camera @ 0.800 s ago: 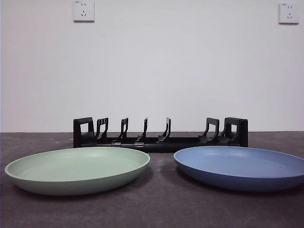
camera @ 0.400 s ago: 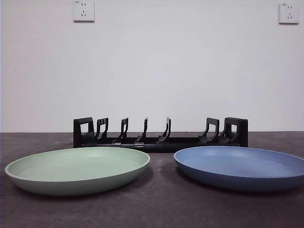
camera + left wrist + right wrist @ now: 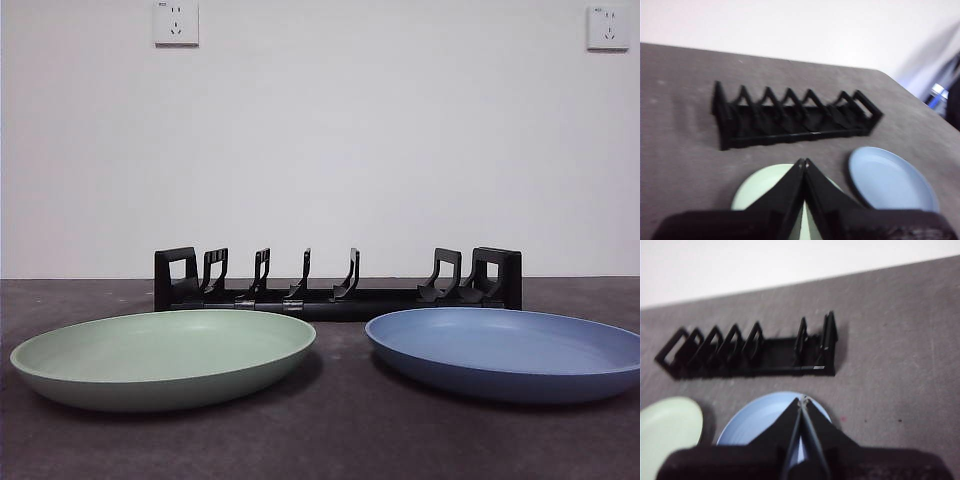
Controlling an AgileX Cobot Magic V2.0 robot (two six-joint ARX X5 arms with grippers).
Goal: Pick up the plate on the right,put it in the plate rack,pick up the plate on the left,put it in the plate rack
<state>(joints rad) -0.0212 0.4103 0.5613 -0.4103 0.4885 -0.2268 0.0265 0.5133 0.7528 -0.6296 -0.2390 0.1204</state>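
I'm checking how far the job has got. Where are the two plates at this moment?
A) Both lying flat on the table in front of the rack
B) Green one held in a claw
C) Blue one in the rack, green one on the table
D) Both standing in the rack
A: the green plate and the blue plate lie flat on the table, and the plate rack behind them holds nothing.

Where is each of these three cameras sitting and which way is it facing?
Front view: low at table height, facing the wall across the green plate, blue plate and plate rack; no arm shows.
Left wrist view: above the table, looking down past the shut left tool at the green plate.
Right wrist view: above the table, looking down past the shut right tool at the blue plate.
All three views share both plates and the rack.
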